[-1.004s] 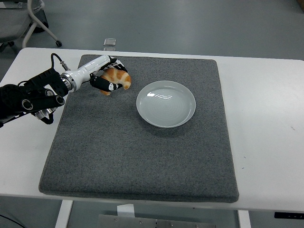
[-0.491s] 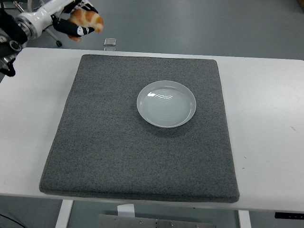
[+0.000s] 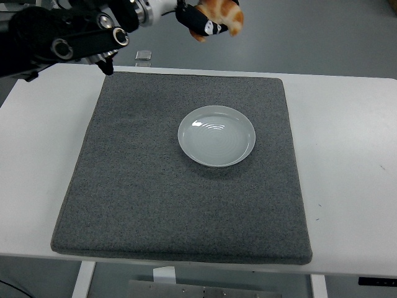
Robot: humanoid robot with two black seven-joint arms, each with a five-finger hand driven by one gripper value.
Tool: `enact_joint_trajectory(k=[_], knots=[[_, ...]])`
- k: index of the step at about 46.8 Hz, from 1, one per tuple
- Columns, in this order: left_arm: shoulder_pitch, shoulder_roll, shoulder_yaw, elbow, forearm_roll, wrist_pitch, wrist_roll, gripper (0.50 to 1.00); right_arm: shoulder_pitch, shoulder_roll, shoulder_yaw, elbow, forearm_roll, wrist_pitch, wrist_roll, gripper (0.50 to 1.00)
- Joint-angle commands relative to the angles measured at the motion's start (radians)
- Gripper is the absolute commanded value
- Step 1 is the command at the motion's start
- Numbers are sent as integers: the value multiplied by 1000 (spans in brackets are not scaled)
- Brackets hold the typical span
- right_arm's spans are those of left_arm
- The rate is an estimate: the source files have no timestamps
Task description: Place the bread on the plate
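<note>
A: While the left robot hand (image 3: 201, 17) pinches the bread (image 3: 218, 12) high at the frame's top, beyond the table's (image 3: 347, 124) far edge, what's best?

B: Head view: carry it nearer and down, centre over the plate (image 3: 216, 135), lower, then release. Mat (image 3: 136, 186) is bare around; right arm unseen.

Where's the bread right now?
In the head view, the bread is at the top, gripped in the left hand, raised beyond the mat's far edge, not over the plate.
</note>
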Motion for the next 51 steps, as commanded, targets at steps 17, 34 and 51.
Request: enact_joint_trajectory(k=[17, 34, 51], knots=[[156, -103, 77, 5, 3, 120, -2, 500, 0, 0, 0, 0, 0, 0, 0, 930], [282, -97, 126, -30, 45, 201, -16, 500, 0, 0, 0, 0, 0, 0, 0, 930], [353, -99, 115, -30, 63, 225, -17, 500, 0, 0, 0, 0, 0, 0, 0, 930]])
